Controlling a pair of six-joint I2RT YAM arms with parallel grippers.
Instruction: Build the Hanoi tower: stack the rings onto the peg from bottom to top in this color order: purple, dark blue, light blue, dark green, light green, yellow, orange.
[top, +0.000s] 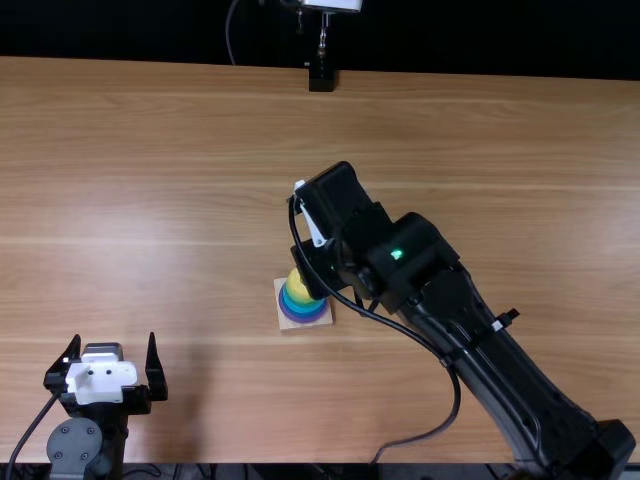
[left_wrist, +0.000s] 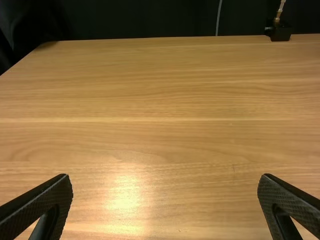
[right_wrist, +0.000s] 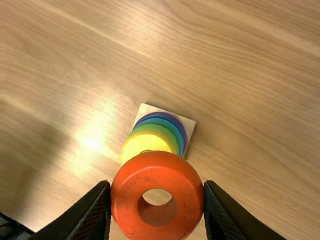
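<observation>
Over the tower near the table's middle stands my right gripper, its fingers largely hidden by the arm in the top view. In the right wrist view, my right gripper is shut on the orange ring, held above the stack. Below it, the yellow ring tops green, blue and purple rings on the square wooden base. The peg is hidden. My left gripper stands open at the near left, far from the tower; in the left wrist view the left gripper has nothing between its fingers.
The right arm stretches from the lower right across the wooden table, with a loose cable beside it. A black stand is at the table's far edge.
</observation>
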